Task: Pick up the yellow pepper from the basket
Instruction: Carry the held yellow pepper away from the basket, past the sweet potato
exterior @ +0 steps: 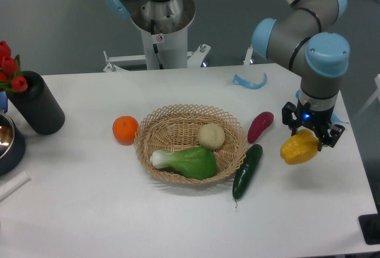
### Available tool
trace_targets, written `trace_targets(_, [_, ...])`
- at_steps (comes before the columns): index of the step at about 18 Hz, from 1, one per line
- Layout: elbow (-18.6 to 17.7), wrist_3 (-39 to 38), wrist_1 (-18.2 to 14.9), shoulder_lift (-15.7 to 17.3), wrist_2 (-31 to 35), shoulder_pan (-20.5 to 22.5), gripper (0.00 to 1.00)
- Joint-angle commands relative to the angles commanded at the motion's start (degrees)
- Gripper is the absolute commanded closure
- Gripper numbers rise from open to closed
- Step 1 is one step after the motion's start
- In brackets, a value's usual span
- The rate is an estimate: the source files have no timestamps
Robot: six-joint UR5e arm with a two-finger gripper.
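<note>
Your gripper [305,144] has its fingers clamped on the pepper [300,149], which hangs just below them, out over the table [89,198] and well right of the basket [190,142]. Left of the fingers lie a purple vegetable [260,126] and a cucumber [247,170]. In the basket you have a potato [211,135] and a bok choy [185,161].

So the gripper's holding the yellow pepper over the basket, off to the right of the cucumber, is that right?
Not quite. The gripper does hold the yellow pepper right of the cucumber, but over bare table, well clear of the basket. The camera view shows it.
</note>
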Motion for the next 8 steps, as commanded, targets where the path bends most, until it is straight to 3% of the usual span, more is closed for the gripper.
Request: trace_targets(8, [1.32,-0.35,-0.53,0.18,0.0,0.09,0.38])
